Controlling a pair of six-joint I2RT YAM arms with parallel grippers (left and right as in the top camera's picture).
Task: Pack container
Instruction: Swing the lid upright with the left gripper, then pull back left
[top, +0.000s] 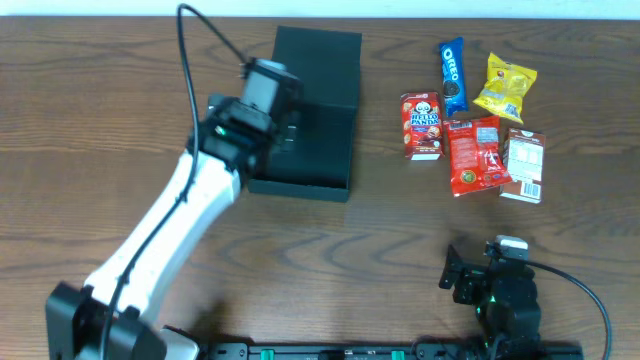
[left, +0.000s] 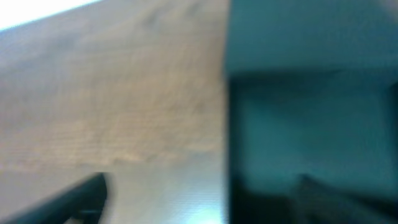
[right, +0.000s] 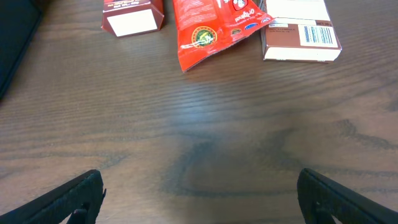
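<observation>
The container (top: 318, 62) is a matte black box left of centre, its flap lid open at the back. My left gripper (top: 284, 130) hovers over the box's left side. In the blurred left wrist view the gripper (left: 202, 183) is open, with one finger over the wood and the other dimly seen over the box (left: 311, 124), either side of its left wall. My right gripper (top: 488, 280) rests low near the front edge. It is open and empty in the right wrist view (right: 199, 186).
Snacks lie in a group right of the box: an Oreo packet (top: 453, 75), a yellow packet (top: 505, 88), a red Hello Panda box (top: 421, 125) (right: 130, 15), a red packet (top: 475, 155) (right: 211, 28) and a brown-and-white box (top: 523, 165) (right: 298, 34).
</observation>
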